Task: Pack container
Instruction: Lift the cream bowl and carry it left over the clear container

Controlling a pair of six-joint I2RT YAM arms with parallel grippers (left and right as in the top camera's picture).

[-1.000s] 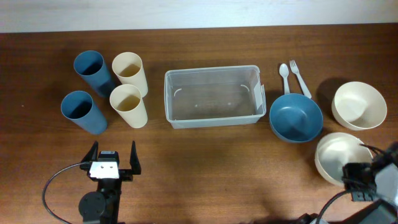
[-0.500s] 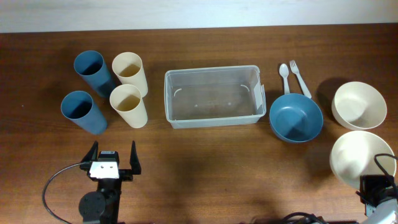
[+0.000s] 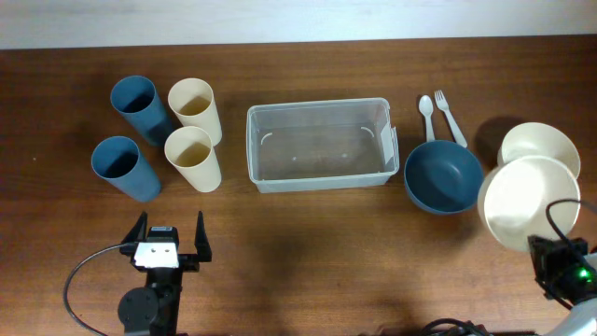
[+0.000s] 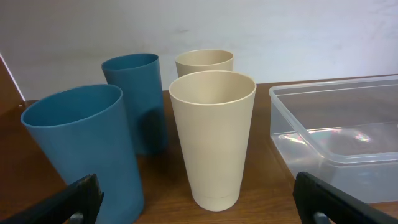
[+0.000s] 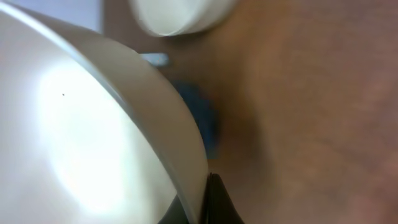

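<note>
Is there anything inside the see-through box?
No, the container is empty in the overhead view; only its bare, clear bottom shows.

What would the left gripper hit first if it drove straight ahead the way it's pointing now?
Probably the nearer cream cup: in the wrist view it stands centred between the open left gripper's fingers. The nearer blue cup sits just left of that line.

No legible text, label, brand, number or sign on any object in view.
</note>
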